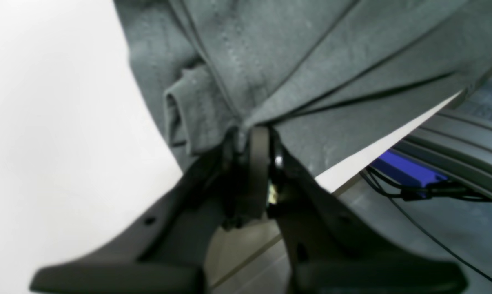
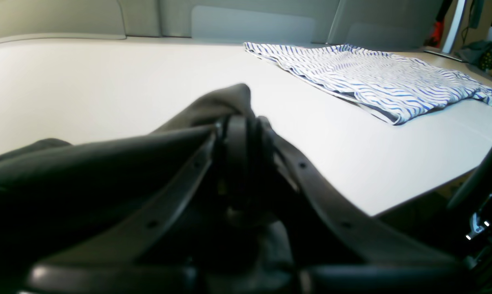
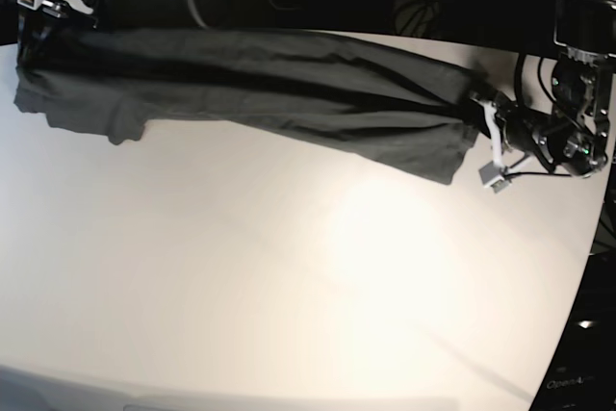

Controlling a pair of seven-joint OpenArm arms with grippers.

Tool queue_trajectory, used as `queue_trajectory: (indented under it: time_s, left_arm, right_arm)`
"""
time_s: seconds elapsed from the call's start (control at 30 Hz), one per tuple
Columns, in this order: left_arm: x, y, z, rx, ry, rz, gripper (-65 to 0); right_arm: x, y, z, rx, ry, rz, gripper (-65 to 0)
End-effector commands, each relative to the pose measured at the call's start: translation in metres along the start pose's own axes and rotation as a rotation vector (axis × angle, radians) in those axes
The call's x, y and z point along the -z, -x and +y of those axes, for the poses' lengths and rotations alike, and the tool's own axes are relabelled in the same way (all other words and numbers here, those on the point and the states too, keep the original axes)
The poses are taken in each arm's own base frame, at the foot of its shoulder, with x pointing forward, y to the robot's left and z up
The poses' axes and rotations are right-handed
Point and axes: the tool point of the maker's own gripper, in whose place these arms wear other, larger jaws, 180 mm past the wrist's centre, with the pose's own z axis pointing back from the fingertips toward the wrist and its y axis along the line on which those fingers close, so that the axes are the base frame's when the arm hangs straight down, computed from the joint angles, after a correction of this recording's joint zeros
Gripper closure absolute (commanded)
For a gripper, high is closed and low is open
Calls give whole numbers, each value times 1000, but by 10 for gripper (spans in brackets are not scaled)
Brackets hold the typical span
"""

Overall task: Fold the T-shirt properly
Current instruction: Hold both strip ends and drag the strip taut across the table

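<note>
The dark grey T-shirt (image 3: 269, 84) hangs stretched in a long band across the far side of the white table (image 3: 289, 286), sagging onto it in the middle. My left gripper (image 3: 481, 109) is shut on its right end; in the left wrist view the cloth (image 1: 311, 61) bunches into folds at the pinched tips (image 1: 256, 134). At the far left corner, my right gripper (image 3: 32, 31) holds the other end. Its fingers (image 2: 244, 120) stand close together with a hump of dark cloth (image 2: 217, 102) at their tips.
A blue-and-white striped garment (image 2: 372, 77) lies flat on the table beyond the right gripper. The table's curved edge (image 3: 587, 267) runs down the right side. Cables and a blue block (image 1: 405, 169) lie off the table behind the left gripper.
</note>
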Motion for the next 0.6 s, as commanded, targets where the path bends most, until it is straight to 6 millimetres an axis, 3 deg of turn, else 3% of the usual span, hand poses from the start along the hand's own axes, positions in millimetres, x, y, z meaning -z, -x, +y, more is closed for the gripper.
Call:
queue_trajectory:
  time_s: [0.0, 0.2, 0.47, 0.57]
  left_arm:
    - [-11, -8, 7, 14, -24, -20, -41]
    - [-11, -9, 7, 15, -23, -22, -41]
    - [-11, -9, 7, 15, -23, -20, -41]
    - [-11, -9, 7, 15, -23, -20, -41]
  right_arm:
    - [-5, -10, -18, -28, 53, -34, -128]
    - [-5, 8, -19, -26, 55, 65, -303]
    - [-5, 11, -19, -28, 54, 88, -411]
    - [-7, 23, -21, -30, 54, 158, -422]
